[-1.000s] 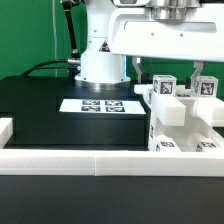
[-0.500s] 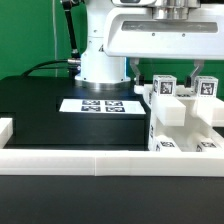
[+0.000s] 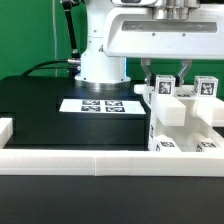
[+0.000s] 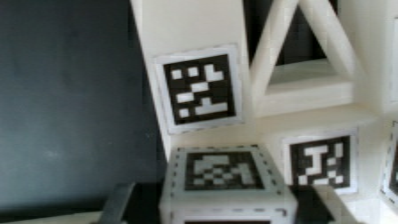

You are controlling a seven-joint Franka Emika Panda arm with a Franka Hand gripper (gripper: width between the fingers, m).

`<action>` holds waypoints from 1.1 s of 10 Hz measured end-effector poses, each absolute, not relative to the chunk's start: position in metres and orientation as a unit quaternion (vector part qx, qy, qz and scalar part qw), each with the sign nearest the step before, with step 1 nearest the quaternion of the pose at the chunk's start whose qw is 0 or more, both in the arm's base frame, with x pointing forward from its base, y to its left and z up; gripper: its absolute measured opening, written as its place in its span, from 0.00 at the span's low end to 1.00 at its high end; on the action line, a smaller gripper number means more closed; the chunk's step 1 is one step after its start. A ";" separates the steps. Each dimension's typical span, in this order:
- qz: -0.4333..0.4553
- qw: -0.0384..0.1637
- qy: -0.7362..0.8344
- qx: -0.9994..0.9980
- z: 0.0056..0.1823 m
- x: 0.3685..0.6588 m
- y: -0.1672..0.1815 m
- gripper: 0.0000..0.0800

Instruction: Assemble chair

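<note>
Chair: the partly built chair (image 3: 180,118), white blocky slabs and posts carrying black-and-white tags, stands at the right of the exterior view, on the black table (image 3: 40,105) just behind the rail

Tagged cube: one small tagged cube sits on a white block at the left of the structure, at centre right of the exterior frame; a second tagged cube sits near the right edge

Gripper: the gripper (image 3: 165,72) hangs straight above the first cube, a dark finger (image 3: 149,72) on either side of it

Fingers: partway together around the cube; the pads already grip its sides

Wrist view: the tagged cube fills the lower centre, dark finger edges low at either side of it, with a larger tagged chair panel (image 4: 199,88) beyond

Step in hand: judged as taking hold of the small tagged cube, either to seat it or to turn it into the seat slab

Next move calls for: a firm, centred clamp on the cube before any push or twist, the wrist kept square so the cube does not tip

Surroundings: the marker board (image 3: 101,104) lies flat at frame centre; the long low white rail (image 3: 75,159) runs across the foreground; the arm's white base (image 3: 100,62) stands behind at upper centre
</note>
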State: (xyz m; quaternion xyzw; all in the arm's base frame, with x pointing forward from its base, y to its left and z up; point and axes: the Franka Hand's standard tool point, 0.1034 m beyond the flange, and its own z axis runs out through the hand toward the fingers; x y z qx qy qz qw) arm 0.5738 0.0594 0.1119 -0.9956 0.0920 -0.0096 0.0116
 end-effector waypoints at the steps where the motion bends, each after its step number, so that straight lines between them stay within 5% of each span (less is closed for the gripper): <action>1: -0.009 0.012 0.127 -0.992 0.112 0.574 0.060 0.36; 11: -0.005 0.017 0.444 -0.896 0.112 0.574 0.062 0.36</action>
